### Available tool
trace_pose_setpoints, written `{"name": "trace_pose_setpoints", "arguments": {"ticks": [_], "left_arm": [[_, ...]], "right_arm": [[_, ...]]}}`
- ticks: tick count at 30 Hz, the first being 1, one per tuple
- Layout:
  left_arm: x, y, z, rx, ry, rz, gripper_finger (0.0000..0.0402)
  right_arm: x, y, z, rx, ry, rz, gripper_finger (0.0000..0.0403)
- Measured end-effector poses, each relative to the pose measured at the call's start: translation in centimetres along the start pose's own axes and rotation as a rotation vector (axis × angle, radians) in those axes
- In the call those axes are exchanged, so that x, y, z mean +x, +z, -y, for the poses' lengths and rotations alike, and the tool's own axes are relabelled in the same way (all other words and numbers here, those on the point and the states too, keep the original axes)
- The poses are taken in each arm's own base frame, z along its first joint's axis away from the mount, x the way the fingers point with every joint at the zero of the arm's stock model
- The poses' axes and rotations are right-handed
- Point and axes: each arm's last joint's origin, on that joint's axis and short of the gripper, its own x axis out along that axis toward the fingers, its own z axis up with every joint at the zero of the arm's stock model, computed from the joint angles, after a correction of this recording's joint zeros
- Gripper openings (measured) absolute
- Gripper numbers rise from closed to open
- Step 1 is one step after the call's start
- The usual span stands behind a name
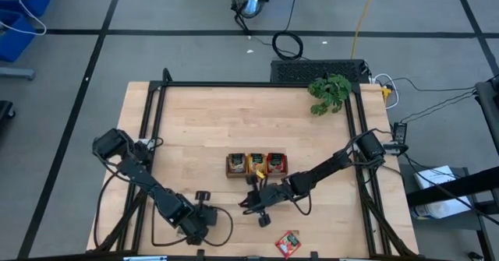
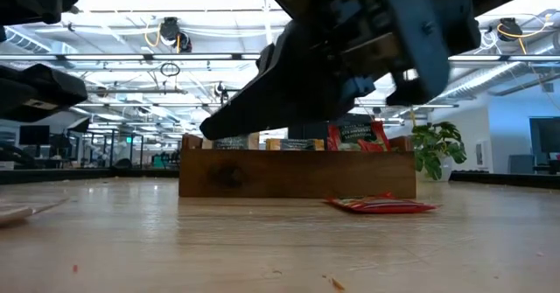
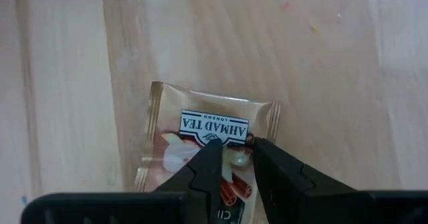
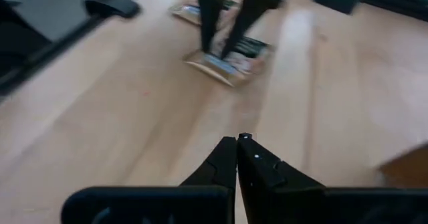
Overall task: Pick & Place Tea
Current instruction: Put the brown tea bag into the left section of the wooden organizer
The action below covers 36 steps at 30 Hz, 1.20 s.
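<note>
Tea sachet [image 3: 204, 150], Ahmad Tea, pale with a red cinnamon motif: seen against the table [image 1: 203, 128] in front of the tray, well to its left; long axis roughly in line with the left gripper [image 3: 233, 144], label end away from it. The sachet is straddled by narrowly parted fingers; whether it is gripped cannot be told.

Red sachet [image 1: 288, 243]: flat, in front of the tray, unplaced.

Three-compartment tray [image 1: 256, 165]: sachets filed in every compartment; two seen left.

Right gripper [image 4: 238, 140]: closed, empty, just in front of the tray.

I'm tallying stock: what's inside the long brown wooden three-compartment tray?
The long brown wooden tray holds small flat tea sachets in all three compartments, red ones in one end compartment. How many are stacked underneath is hidden.
</note>
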Motion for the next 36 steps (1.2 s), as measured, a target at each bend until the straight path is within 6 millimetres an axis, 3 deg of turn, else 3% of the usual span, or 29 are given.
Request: {"name": "trace_pose_setpoints", "arguments": {"ticks": [6,12,16,20,25,30,36], "left_arm": [[-0.1,0.9,0.1,0.085,0.033,0.097,0.009],[-1.4,3.1,0.9,0.143,0.03,0.165,0.009],[-2.7,3.7,1.1,0.036,0.046,0.105,0.009],[-3.4,2.6,1.0,-0.163,0.13,-0.005,0.009],[-3.6,-0.1,1.8,-0.281,0.229,-0.063,0.009],[-4.0,-2.2,2.1,-0.442,0.323,-0.08,0.009],[-4.0,-2.8,2.3,-0.495,0.338,-0.079,0.009]], "right_arm": [[0.0,0.1,-0.3,-0.041,0.058,0.011,0.0004],[0.0,0.1,-0.3,-0.072,0.059,0.012,0.0004],[0.0,0.1,-0.4,-0.051,0.062,0.011,0.0004],[0.4,-0.5,-0.5,-0.048,0.088,0.005,0.0004],[1.6,-0.2,-0.7,-0.082,0.099,0.056,0.0003],[4.9,0.6,-0.9,-0.118,0.165,0.1,0.0001],[7.6,2.0,0.3,-0.157,0.142,0.069,0.0001]]}}
